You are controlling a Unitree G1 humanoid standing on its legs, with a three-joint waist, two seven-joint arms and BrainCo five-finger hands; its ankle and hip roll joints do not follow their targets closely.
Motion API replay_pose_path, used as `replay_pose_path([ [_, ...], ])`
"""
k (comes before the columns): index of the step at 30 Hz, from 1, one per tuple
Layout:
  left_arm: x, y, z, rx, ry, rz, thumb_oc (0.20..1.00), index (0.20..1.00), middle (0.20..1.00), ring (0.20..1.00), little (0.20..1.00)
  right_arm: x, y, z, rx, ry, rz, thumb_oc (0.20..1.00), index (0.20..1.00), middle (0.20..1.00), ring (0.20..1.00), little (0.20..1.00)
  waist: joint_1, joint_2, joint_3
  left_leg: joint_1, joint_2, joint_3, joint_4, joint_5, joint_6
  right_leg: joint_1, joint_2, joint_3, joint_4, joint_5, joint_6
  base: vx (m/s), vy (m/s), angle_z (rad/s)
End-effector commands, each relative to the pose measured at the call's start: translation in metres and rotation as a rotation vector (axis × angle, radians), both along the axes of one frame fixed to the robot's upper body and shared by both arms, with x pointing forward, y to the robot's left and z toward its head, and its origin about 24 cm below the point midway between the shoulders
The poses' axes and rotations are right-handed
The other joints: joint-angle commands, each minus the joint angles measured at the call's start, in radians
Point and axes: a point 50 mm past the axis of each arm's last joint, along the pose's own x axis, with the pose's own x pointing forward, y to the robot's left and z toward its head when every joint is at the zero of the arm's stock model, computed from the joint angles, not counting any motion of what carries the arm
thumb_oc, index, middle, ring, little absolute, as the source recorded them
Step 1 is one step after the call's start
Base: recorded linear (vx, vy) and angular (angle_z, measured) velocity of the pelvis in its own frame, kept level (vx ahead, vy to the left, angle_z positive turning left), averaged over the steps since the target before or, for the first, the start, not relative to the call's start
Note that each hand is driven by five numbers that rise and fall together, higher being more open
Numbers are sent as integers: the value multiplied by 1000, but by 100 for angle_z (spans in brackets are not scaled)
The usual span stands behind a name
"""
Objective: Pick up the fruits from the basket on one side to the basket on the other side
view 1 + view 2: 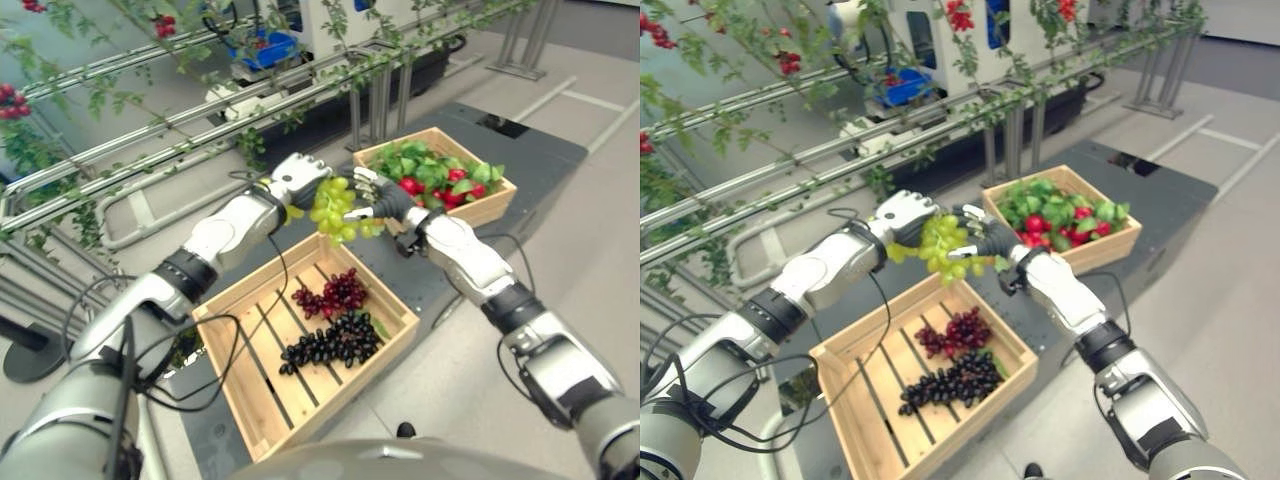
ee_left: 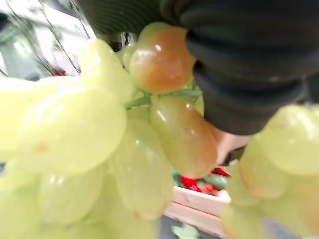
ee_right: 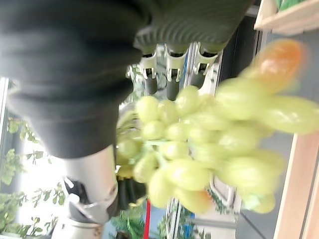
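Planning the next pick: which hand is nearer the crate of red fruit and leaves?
Right. The right hand is beside the crate of red fruit and leaves, at the green grapes; the left hand is beyond them.

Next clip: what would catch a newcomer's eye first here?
The bunch of green grapes held in mid-air between the left hand and the right hand, above the gap between the two wooden crates. The near crate holds red grapes and black grapes; the far crate is heaped with red fruit and green leaves.
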Motion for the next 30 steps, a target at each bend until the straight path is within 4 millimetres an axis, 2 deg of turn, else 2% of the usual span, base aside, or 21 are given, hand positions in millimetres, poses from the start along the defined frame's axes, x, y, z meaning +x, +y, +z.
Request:
replay_pose_path([
  [1,17,-2,66,-20,-231,20,200,200,200,200,200,-6,20,49,190,-183,100,1000,1000,1000,1000,1000,29,-44,-24,-98,-20,-25,85,-3,8,88,-5,1,103,-246,55,0,0,0],
  [3,16,-1,68,-22,-237,20,200,200,200,200,200,-7,20,50,200,-186,104,1000,1000,1000,1000,1000,30,-44,-25,-99,-20,-26,84,-3,8,88,-5,0,103,-246,55,0,0,0],
  [4,23,-15,60,-4,-214,13,200,200,200,200,200,-9,28,48,221,-168,127,1000,1000,1000,1000,1000,16,-45,-26,-98,-20,-21,85,-2,7,87,-5,1,105,-246,57,0,0,0],
  [5,23,-6,59,1,-230,25,200,200,200,200,200,-11,24,50,240,-180,130,1000,1000,1000,1000,1000,19,-46,-25,-98,-20,-20,86,-3,7,86,-5,1,106,-246,57,0,-3,9],
  [6,26,18,63,-15,-273,107,200,200,200,200,200,-9,20,53,223,-186,113,1000,1000,1000,1000,1000,30,-49,-28,-99,-20,-21,87,-2,6,88,-6,0,105,-246,55,0,0,0],
  [7,25,25,69,22,-285,109,200,200,200,200,200,-11,20,55,226,-193,125,1000,1000,1000,1000,1000,31,-43,-29,-99,-21,-20,88,-3,7,89,-6,2,105,-247,55,0,0,0],
  [10,21,21,75,18,-282,83,200,200,200,200,200,-12,19,56,241,-198,121,1000,1000,1000,1000,1000,33,-46,-28,-99,-20,-22,89,-3,7,91,-6,-2,105,-248,55,-2,-3,-3],
  [12,15,22,87,-13,-308,63,200,200,200,200,200,-11,15,53,260,-194,91,1000,1000,1000,1000,1000,38,-46,-28,-101,-21,-27,89,-3,7,91,-7,-4,104,-246,56,-12,-12,6],
  [17,7,31,102,-48,-357,56,200,200,200,200,200,-10,7,46,254,-177,54,1000,1000,1000,1000,1000,45,-47,-28,-105,-22,-29,93,-4,8,90,-6,-4,103,-247,54,-2,-2,1],
  [23,1,39,108,-72,-384,63,200,200,200,200,200,-6,0,44,206,-200,-14,1000,1000,1000,1000,1000,53,-48,-32,-106,-25,-30,93,-5,9,91,-6,-5,103,-247,54,0,0,0],
  [26,20,37,57,-9,-265,123,200,200,200,200,200,-6,11,40,215,-196,9,1000,1000,1000,1000,1000,33,-50,-31,-100,-22,-24,93,-5,7,92,-5,0,106,-247,55,0,0,0],
  [27,23,53,55,-25,-275,197,200,200,200,200,200,-3,9,44,200,-207,-14,1000,1000,1000,1000,1000,40,-51,-34,-99,-22,-24,92,-4,7,94,-5,0,105,-247,53,0,0,0],
  [29,24,51,61,4,-278,185,200,200,200,200,200,-3,11,46,200,-211,-5,1000,1000,1000,1000,1000,38,-46,-34,-98,-21,-22,90,-4,8,94,-5,2,105,-248,54,1,3,-3],
  [30,22,31,65,-18,-265,128,200,200,200,200,200,-4,15,48,197,-217,5,1000,1000,1000,1000,1000,33,-44,-35,-97,-20,-22,89,-3,8,95,-5,1,105,-248,54,0,0,-4],
])
